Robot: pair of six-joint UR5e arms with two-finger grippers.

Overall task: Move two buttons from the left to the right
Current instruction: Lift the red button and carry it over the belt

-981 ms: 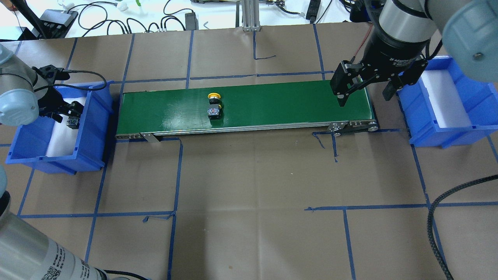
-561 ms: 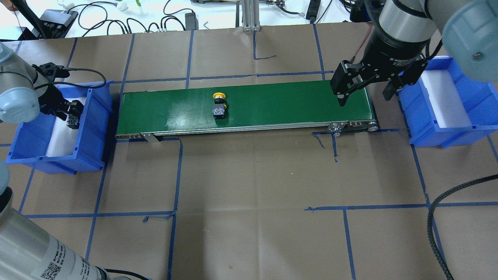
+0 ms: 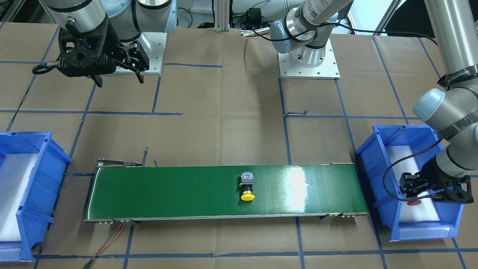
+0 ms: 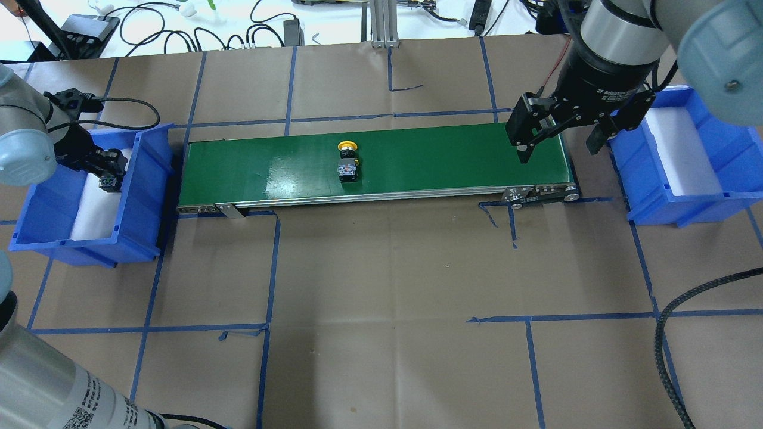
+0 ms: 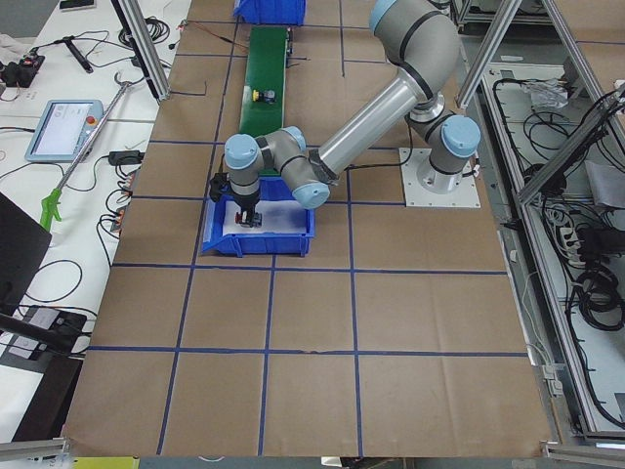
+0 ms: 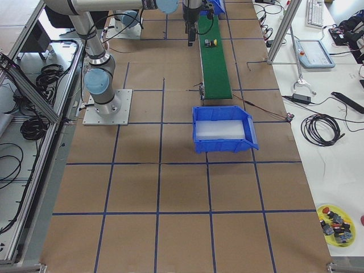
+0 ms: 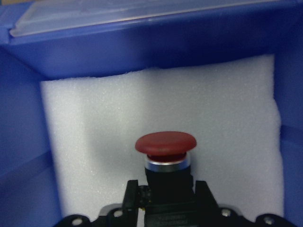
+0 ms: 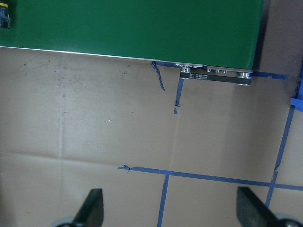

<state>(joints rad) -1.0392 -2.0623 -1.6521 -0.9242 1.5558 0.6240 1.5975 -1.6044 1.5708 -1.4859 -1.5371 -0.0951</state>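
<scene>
The red mushroom-capped push-button [image 7: 165,144] on its black blocky switch body sits clamped in the left pincer [image 7: 166,202], the two black fingers [image 7: 131,196] pressed against either side of the body and the cap pointing out past the fingertips. It is held inside the blue plastic bin at the robot's left [image 4: 143,199], over the white foam sheet [image 7: 189,99] lining the bin's floor; whether the button touches the foam cannot be told.

The yellow mushroom-capped push-button [image 4: 347,159] lies on its side on the long green conveyor belt [image 4: 429,161], near the middle of its length, with its cap toward the belt's far edge and its grey-and-black body toward the robot.

Over the belt's right end hangs the right pincer [image 4: 557,150], its fingers spread wide with nothing between them. Just beyond that end stands a second blue plastic bin [image 4: 656,199], also lined with white foam. Belt and bins rest on the brown paper-covered tabletop [image 4: 387,268], gridded with blue tape.
</scene>
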